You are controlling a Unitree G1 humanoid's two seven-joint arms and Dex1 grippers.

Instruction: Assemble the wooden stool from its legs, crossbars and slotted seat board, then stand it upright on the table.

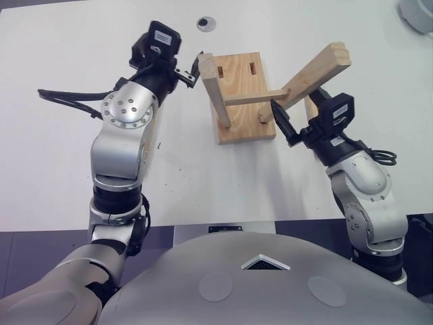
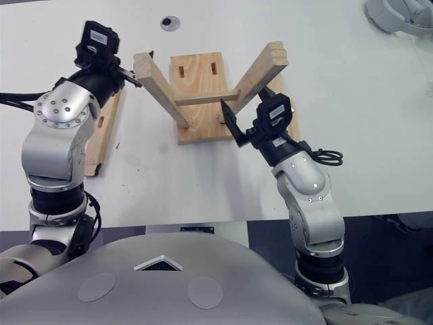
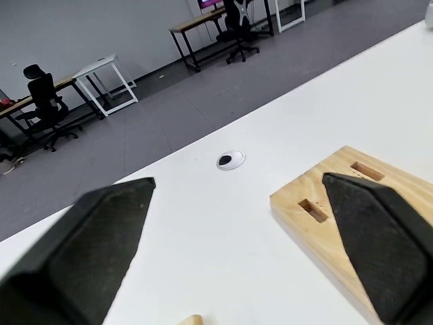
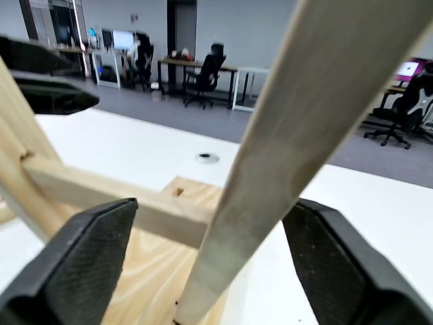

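The slotted seat board lies flat on the white table. On it stands a frame of two legs, the left leg and the right leg, leaning apart and joined by one crossbar. My left gripper hovers open just left of the left leg's top end, with nothing between its fingers. My right gripper is open and straddles the lower part of the right leg, a finger on each side with gaps showing.
Another slotted wooden piece lies on the table under my left arm. A round cable grommet sits behind the board. A grey object is at the far right corner. Black cables trail at the left.
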